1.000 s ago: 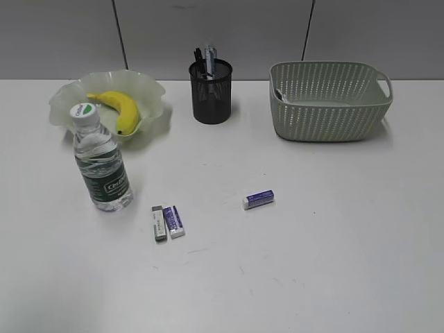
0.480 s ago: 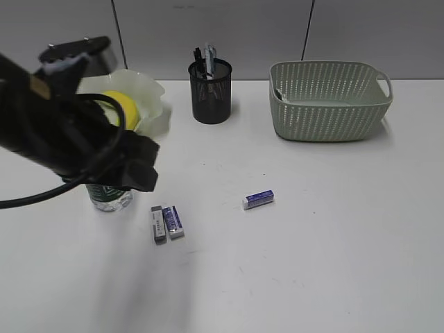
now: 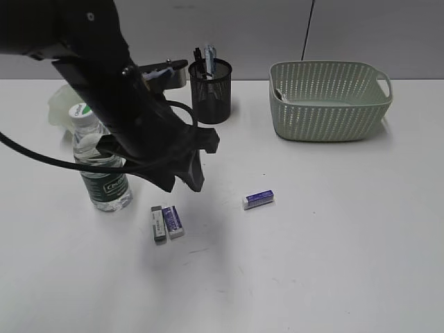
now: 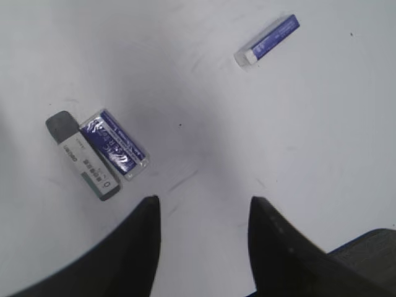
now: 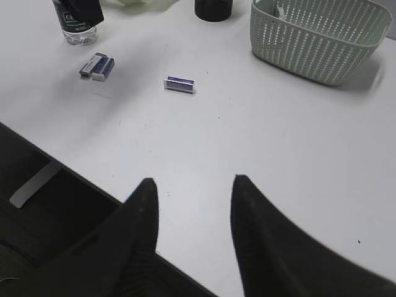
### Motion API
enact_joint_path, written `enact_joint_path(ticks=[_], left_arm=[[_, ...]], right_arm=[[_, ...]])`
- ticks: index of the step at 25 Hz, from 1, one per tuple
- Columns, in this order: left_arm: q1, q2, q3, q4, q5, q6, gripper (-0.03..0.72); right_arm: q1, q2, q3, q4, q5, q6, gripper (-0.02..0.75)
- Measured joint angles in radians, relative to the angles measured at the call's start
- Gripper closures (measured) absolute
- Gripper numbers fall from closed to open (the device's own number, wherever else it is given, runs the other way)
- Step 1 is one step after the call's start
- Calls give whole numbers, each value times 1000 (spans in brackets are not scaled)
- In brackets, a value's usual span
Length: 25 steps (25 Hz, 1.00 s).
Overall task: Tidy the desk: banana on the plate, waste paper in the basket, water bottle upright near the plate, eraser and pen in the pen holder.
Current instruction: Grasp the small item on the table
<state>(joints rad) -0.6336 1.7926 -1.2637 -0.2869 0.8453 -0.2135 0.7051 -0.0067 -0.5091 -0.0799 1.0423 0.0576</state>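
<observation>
- My left claw (image 3: 182, 179) is hanging over the desk (image 3: 333, 250), its jaws spread apart and holding nothing; its fingers (image 4: 145, 247) are framing bare tabletop just below a pair of erasers.
- That pair is lying side by side and touching: a grey-and-white eraser (image 4: 82, 154) and a blue-sleeved eraser (image 4: 116, 143).
- A third eraser (image 3: 258, 199), also in a blue sleeve, is lying alone, well apart from the pair and toward the basket side.
- My right claw (image 5: 192, 210) is hovering near the desk's front edge, jaws parted and empty, well away from every object.
- The water bottle (image 3: 100, 163) is standing upright, partly hidden by my left arm, near the plate (image 3: 59, 104).
- Only a sliver of the plate is showing behind my arm, so I cannot tell whether the banana is lying in it.
- The pen holder (image 3: 210, 91) is standing at the back of the desk with pens (image 3: 207, 59) sticking out of it.
- The basket (image 3: 329, 100) is sitting at the back right; a small pale scrap is showing inside against its wall, too unclear to name.
</observation>
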Motion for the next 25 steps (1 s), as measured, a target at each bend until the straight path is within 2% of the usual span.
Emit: enact_joint_path(ticks=[9, 15, 18, 25], left_arm=[[-2, 169, -152, 55, 80, -168, 331], [-57, 289, -272, 190, 217, -303, 318], [-79, 328, -295, 231, 272, -321, 304], [-80, 340, -301, 287, 362, -326, 293]], right_arm=[[0, -1, 0, 0, -1, 0, 416], [0, -1, 0, 0, -1, 0, 416], [0, -1, 0, 0, -2, 0, 416], [0, -1, 0, -1, -2, 0, 416]])
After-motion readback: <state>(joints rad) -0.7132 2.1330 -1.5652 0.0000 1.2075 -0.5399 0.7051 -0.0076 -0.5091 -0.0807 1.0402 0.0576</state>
